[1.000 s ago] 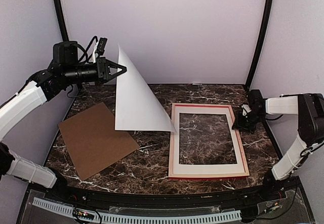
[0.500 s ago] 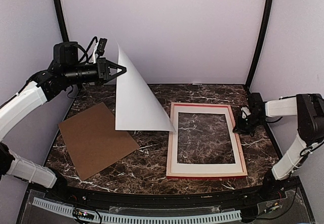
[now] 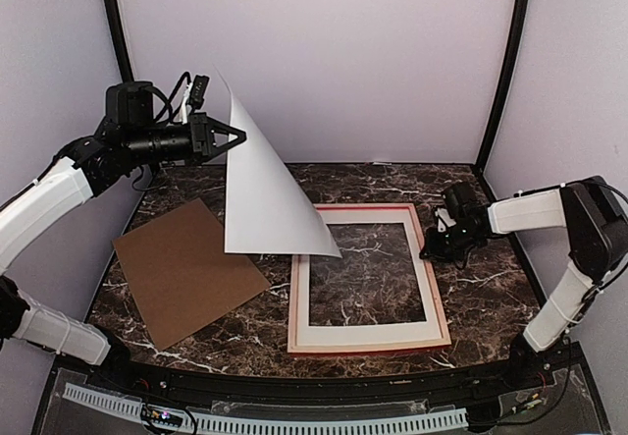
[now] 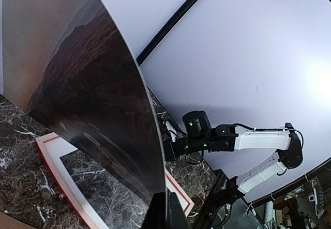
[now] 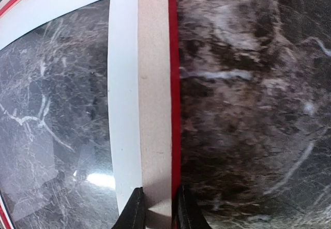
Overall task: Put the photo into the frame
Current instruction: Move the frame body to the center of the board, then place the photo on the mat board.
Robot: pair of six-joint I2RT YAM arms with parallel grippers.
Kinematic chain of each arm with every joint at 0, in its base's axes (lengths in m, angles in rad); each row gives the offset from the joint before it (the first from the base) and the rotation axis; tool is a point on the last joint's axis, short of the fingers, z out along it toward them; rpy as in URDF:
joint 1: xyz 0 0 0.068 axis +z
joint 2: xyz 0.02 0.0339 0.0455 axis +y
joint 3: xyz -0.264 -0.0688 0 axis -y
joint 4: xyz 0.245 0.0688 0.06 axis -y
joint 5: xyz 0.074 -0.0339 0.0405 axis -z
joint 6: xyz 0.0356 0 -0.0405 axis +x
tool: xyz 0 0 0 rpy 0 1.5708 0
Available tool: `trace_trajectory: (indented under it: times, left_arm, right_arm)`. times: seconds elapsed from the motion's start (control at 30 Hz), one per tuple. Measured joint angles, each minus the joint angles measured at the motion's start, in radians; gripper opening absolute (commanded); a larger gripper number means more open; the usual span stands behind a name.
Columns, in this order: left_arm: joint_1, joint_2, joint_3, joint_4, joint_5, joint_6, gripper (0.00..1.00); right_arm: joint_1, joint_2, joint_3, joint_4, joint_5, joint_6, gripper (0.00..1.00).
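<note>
My left gripper is shut on the top edge of the photo and holds it up high, hanging curved. Its white back faces the top camera. Its dark brown-red side shows in the left wrist view, pinched between my fingertips. The frame lies back-up on the table, pale wood with a red edge. The photo's lower corner hangs over its top left. My right gripper is shut on the frame's right rail, one finger on each side.
A white mat with a cut-out window lies inside the frame, also in the right wrist view. A brown backing board lies flat at the left. Black tent poles stand at the back corners.
My right gripper has dragged the frame leftward across the table, so its top left corner now sits under the hanging photo. The left gripper and photo have barely moved.
</note>
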Motion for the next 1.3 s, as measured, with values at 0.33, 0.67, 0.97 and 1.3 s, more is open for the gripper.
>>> trace_trajectory:
  times: [0.33, 0.67, 0.97, 1.3]
  left_arm:
    - [-0.058, 0.033, -0.020, 0.093, 0.034, -0.066, 0.00]
    - [-0.266, 0.276, 0.081, 0.220, 0.068, -0.136, 0.00]
    - [-0.333, 0.335, 0.027, 0.444, 0.086, -0.226, 0.00]
    - [-0.280, 0.484, -0.309, 0.621, -0.035, -0.397, 0.00]
  right_arm:
    - [0.104, 0.027, 0.027, 0.050, -0.026, 0.102, 0.55]
    - [-0.021, -0.128, 0.092, -0.055, -0.010, 0.054, 0.62]
    - [-0.250, -0.256, 0.093, -0.160, 0.041, -0.032, 0.63]
    - [-0.252, -0.232, 0.090, -0.164, 0.005, -0.057, 0.63]
